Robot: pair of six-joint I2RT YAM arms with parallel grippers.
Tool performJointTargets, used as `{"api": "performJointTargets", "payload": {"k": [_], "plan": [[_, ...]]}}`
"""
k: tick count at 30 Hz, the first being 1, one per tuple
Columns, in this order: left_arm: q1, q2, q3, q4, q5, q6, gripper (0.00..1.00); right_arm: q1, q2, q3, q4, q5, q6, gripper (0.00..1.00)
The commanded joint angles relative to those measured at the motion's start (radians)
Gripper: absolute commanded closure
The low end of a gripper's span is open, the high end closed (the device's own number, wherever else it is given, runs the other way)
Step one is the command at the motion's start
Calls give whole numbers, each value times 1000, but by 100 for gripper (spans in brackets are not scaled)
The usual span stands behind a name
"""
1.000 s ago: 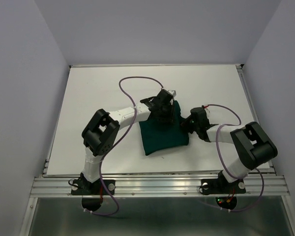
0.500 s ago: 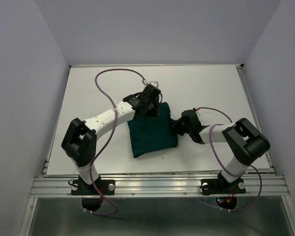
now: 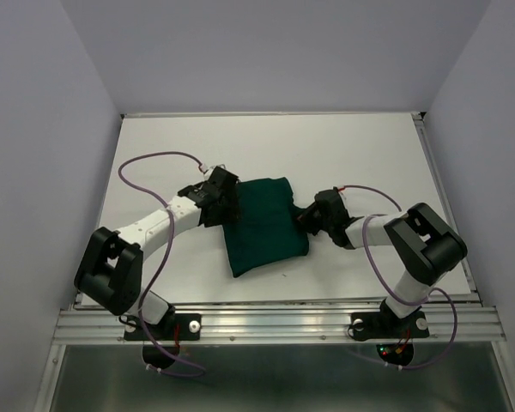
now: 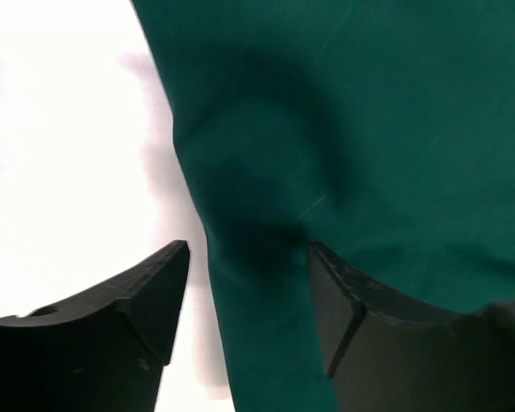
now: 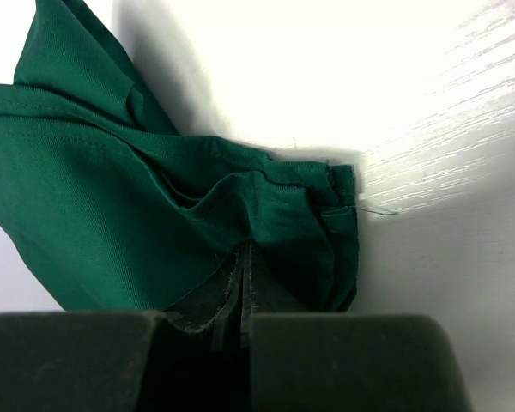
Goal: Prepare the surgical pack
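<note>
Along the near edge of the white tabletop runs a ribbed aluminium rail, with both arm bases bolted to it. Just beyond, somewhat nearer this edge than the far one and about midway between the side edges, lies the dark green cloth drape, folded into a thick, roughly square bundle. Its near left corner points toward the rail. What the bundle holds inside is hidden.

The left gripper lies low at the drape's left edge with its jaws spread apart and nothing between them. In the left wrist view that gripper straddles the edge: one finger is over bare tabletop, the other over green cloth, which shows a soft hollow with a shadow.

The right gripper is at the drape's right edge, clenched on a fold of it. In its own view the fingers are pressed together, the cloth bunched and creased around their tips, and a hemmed corner rests on the tabletop.

A purple cable loops over the tabletop's left part, toward the far edge.
</note>
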Motion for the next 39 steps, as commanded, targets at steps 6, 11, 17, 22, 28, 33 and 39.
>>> {"api": "performJointTargets", "payload": {"k": [6,11,17,22,28,33,39], "plan": [[-4,-61,-119,128,114,-83,34,21,73,-33,-224,7,-54,99],[-13,11,-142,179,154,-89,37,21,68,-35,-224,7,-52,99],[-36,60,-151,249,201,-107,46,21,65,-36,-224,7,-52,99],[-56,81,-139,251,191,-112,57,21,62,-36,-224,6,-54,99],[-66,113,-125,246,175,-103,77,21,56,-41,-223,9,-57,99],[-70,143,-94,211,126,-77,100,21,-24,-72,-198,0,-109,99],[-70,152,-57,196,122,-14,100,21,-214,-43,-357,147,-196,87]]}}
